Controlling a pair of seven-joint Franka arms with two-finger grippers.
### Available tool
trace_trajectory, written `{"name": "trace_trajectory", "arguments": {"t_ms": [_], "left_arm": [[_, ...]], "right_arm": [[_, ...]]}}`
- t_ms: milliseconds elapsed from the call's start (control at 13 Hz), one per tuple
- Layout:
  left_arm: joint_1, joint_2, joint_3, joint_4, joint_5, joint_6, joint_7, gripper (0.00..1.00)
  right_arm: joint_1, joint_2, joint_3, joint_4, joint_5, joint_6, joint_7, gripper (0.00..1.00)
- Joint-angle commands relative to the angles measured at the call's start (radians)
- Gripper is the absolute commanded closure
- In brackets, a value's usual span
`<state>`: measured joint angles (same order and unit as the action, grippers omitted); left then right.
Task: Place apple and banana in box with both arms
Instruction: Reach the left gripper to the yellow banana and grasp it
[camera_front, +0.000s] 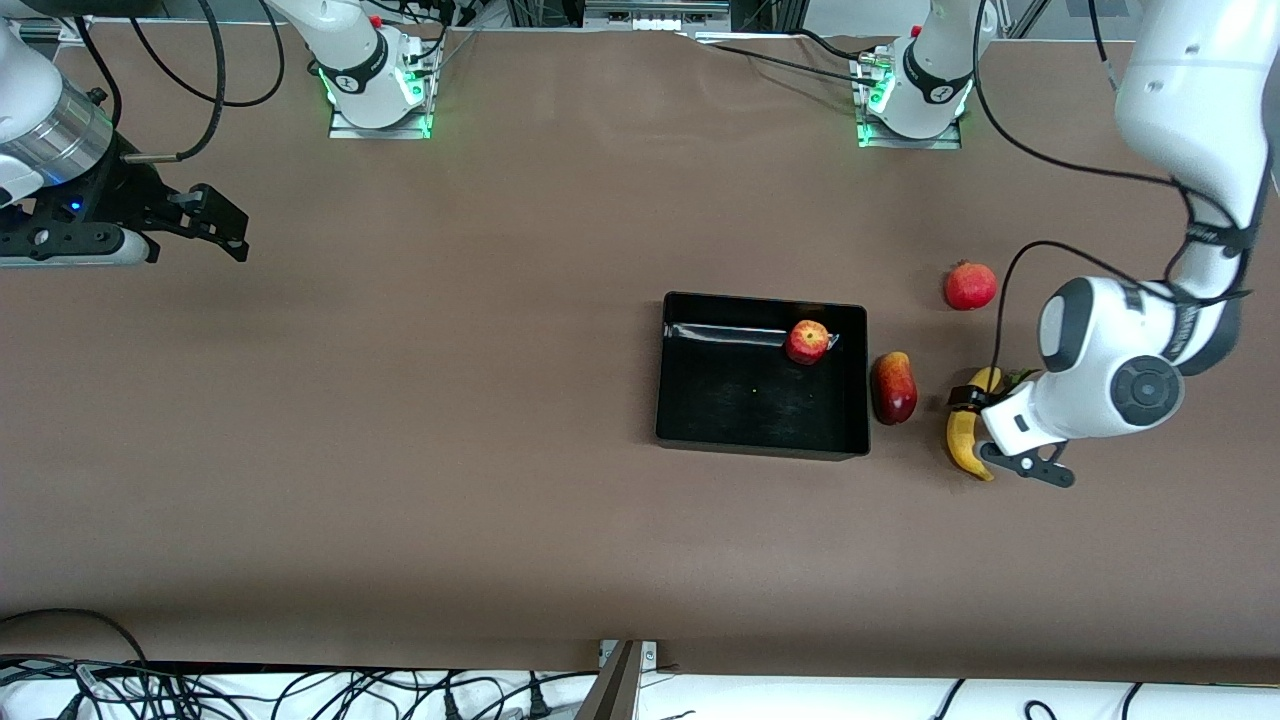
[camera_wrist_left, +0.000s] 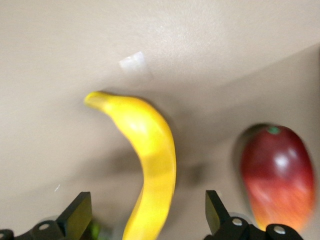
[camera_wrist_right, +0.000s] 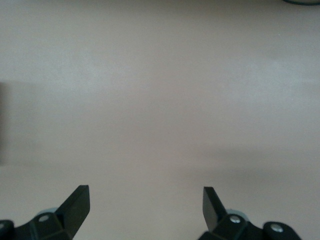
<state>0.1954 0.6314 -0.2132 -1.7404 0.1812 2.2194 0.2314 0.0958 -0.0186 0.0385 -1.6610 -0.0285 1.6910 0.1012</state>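
no writing readable. glossy black box (camera_front: 680, 420) holds the dimpled apple (camera_front: 807, 341); the smooth curved banana (camera_wrist_left: 150, 165) lies toward the left arm's tabletop edge below the spread left gripper (camera_wrist_left: 146, 220). right gripper (camera_wrist_right: 145, 215) waits spread over bare tabletop (camera_front: 400, 450).

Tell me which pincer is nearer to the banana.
Left. The left pincer is open above the banana; the right pincer waits, open, at the right arm's end.
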Motion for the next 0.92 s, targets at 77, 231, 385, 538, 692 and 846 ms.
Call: {"name": "trace_trajectory", "arguments": {"t_ms": [77,231,385,538,692,846], "left_arm": [[0.029,-0.029,-0.017,-0.151,0.026,0.164,0.022,0.62],[0.022,-0.038,-0.018,-0.148,0.03,0.148,0.022,0.98],[0.021,-0.051,-0.023,-0.136,0.031,0.116,0.014,1.0],[0.015,-0.09,-0.031,-0.075,0.029,0.004,0.006,1.0],[-0.005,-0.096,-0.086,0.074,0.018,-0.226,-0.033,1.0],[-0.028,-0.096,-0.164,0.18,0.009,-0.378,-0.185,1.0]], "right_arm": [[0.001,0.003,-0.002,0.013,0.002,0.001,-0.006,0.0],[0.004,0.003,0.0,0.015,0.002,0.001,-0.006,0.0],[0.004,0.003,0.0,0.014,0.002,0.001,-0.006,0.0],[0.004,0.003,0.0,0.015,0.002,0.001,-0.008,0.0],[0.004,0.003,0.0,0.014,0.002,0.001,-0.008,0.0],[0.004,0.003,0.0,0.015,0.004,0.003,-0.008,0.0]]}}
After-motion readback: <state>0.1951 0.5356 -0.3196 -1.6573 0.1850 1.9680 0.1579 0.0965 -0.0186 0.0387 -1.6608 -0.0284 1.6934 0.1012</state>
